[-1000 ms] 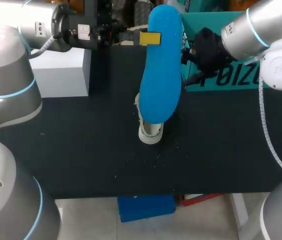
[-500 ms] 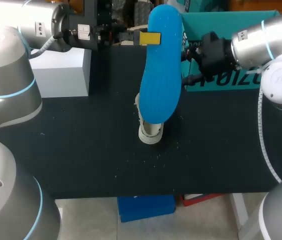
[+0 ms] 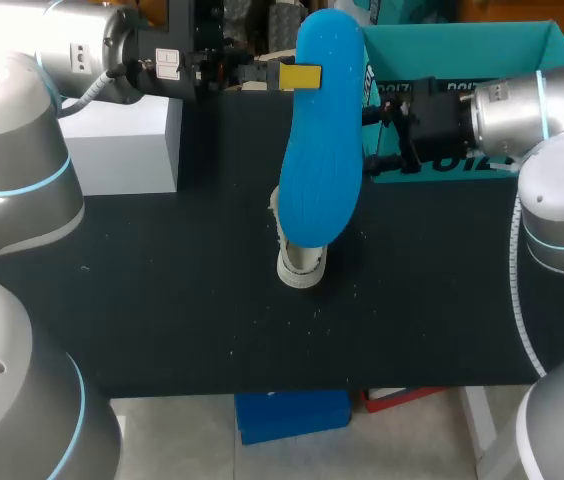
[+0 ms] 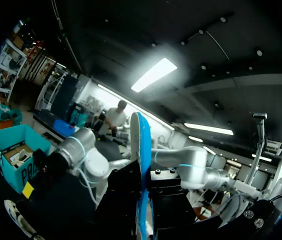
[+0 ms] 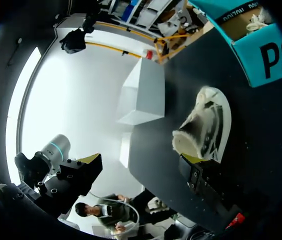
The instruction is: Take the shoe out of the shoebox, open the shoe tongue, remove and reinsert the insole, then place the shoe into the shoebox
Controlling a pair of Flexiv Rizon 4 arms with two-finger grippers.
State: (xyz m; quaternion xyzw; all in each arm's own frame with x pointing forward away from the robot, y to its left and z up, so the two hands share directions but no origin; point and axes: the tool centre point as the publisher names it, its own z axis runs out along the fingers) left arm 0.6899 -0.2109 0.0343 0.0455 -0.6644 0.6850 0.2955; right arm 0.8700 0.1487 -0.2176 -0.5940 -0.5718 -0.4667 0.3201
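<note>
Blue insole (image 3: 320,140) hangs pinched in my left fingers (image 3: 300,77) above the shoe (image 3: 300,262), which sits unmoved mid-desk (image 3: 162,300). My right arm (image 3: 522,115) has swung level beside the shoebox (image 3: 462,50) at the far right corner; its grip is open and empty. Reinserting comes next, I judge.

Head camera: above and behind, facing down on table (image 3: 162,300). Left wrist: close along insole (image 4: 140,165). Right wrist: facing shoe (image 5: 203,127). Shoebox (image 3: 452,50) common to all.

Silver rounded arms (image 3: 12,150); light-blue joint rings; black wrist housings; white cable.
</note>
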